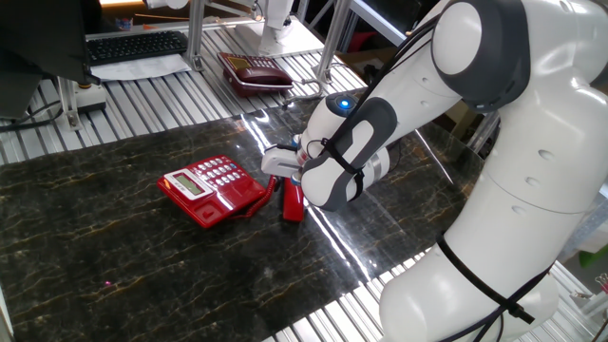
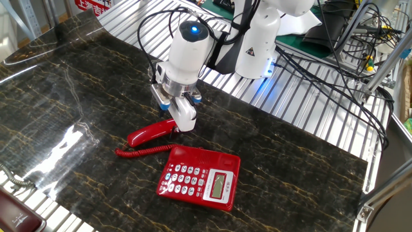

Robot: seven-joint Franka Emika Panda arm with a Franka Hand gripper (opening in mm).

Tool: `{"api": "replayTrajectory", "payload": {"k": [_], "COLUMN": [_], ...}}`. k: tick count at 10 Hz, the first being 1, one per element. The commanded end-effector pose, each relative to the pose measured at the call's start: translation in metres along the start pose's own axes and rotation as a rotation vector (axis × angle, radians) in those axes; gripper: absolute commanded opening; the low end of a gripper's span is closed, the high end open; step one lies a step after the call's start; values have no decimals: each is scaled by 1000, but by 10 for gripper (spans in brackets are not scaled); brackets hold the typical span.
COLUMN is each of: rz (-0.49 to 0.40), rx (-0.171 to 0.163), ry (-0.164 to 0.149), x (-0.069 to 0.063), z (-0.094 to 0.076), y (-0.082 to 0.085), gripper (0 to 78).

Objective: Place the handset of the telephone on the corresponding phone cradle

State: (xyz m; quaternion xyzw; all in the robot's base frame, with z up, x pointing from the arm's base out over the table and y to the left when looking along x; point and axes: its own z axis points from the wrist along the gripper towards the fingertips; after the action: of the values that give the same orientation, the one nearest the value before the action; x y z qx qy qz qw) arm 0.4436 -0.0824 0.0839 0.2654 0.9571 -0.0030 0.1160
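Note:
The bright red telephone (image 1: 207,183) lies flat on the dark marble tabletop, keypad up; it also shows in the other fixed view (image 2: 199,178). Its phone cradle (image 1: 239,197) is the bare red side facing the handset (image 2: 205,156). The red handset (image 2: 148,133) lies on the table beside the phone (image 1: 293,203), its coiled cord (image 2: 141,151) running back to the base. My gripper (image 2: 175,122) points down over the handset's end nearest the arm, its fingers (image 2: 184,116) on either side, wide open.
A dark maroon phone (image 1: 255,73) sits on the slatted metal surface at the back, and shows at a corner in the other view (image 2: 16,218). A keyboard (image 1: 133,45) lies beyond it. Cables (image 2: 341,51) trail behind the arm's base (image 2: 257,45).

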Motion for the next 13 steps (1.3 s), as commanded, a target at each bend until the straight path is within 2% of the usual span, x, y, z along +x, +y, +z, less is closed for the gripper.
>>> {"api": "replayTrajectory", "payload": {"k": [1, 13], "rz": [-262, -273], "rx": [65, 66], "ry": [64, 66], "x": [17, 16], "z": [38, 44], "y": [17, 19], "gripper": [773, 773]}}
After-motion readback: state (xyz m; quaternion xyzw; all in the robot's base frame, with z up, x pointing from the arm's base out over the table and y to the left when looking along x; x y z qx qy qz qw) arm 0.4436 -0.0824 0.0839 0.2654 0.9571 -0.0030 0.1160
